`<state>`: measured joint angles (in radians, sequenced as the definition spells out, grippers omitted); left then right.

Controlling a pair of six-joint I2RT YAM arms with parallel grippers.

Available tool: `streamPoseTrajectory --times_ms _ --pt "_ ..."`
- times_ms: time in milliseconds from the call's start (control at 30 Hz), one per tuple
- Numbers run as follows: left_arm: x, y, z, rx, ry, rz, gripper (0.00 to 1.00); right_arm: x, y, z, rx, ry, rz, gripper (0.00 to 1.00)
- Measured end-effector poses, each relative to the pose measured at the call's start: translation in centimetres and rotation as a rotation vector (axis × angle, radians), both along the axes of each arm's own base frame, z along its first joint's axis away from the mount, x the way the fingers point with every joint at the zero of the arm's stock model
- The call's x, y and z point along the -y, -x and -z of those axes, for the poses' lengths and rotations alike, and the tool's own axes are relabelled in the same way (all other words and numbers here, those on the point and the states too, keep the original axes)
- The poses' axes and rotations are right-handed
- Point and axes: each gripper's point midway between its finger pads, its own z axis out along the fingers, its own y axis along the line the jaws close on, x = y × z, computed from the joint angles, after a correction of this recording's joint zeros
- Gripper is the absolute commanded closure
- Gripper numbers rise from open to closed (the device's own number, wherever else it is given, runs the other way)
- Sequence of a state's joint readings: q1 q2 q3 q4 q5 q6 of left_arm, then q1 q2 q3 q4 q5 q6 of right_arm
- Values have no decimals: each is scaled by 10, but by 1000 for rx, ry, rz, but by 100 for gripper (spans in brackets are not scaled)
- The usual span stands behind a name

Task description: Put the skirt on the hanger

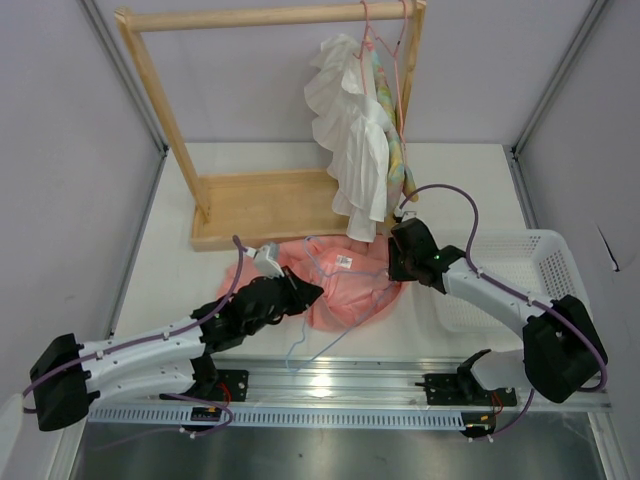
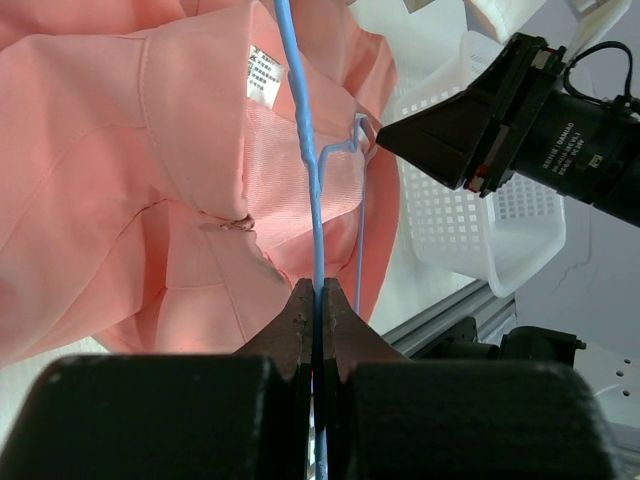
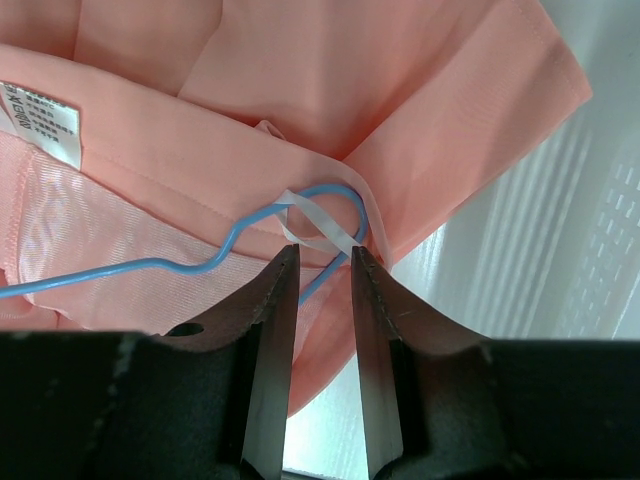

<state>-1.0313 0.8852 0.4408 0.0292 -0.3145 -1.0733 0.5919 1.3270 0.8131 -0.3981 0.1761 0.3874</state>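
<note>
Top external: fixed high above and behind the arm bases point(image 1: 215, 385), facing forward and down. Far enough to take in the whole table point(image 1: 170, 290), wooden rack point(image 1: 250, 17) at the back, white basket point(image 1: 548, 255) at right.

Left wrist: mounted behind the left gripper point(image 2: 318, 292), sighting along its fingers. Close on the skirt point(image 2: 120, 150) and light-blue hanger point(image 2: 303, 125), with the right gripper point(image 2: 388, 138) and basket beyond.

Right wrist: same arrangement, closer still, aimed at the skirt's folded edge and the hanger's bent end.

Common to all three: skirt, hanger, white label point(image 2: 264, 72).
</note>
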Motion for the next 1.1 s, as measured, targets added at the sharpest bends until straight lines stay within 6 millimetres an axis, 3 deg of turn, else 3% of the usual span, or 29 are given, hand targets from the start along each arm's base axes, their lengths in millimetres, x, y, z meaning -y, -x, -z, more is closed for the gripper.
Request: streamPoseTrajectory --times_ms 367,467,567,1100 --pt "11 1 3 21 -9 0 100 1 1 5 -13 9 1 65" --pt "13 2 3 28 -9 -1 100 1 1 7 -17 14 1 73" --pt "14 2 3 35 -8 -4 100 2 1 10 -25 21 3 75" --pt "15 3 5 40 -20 -8 100 11 -7 17 -10 65 37 74"
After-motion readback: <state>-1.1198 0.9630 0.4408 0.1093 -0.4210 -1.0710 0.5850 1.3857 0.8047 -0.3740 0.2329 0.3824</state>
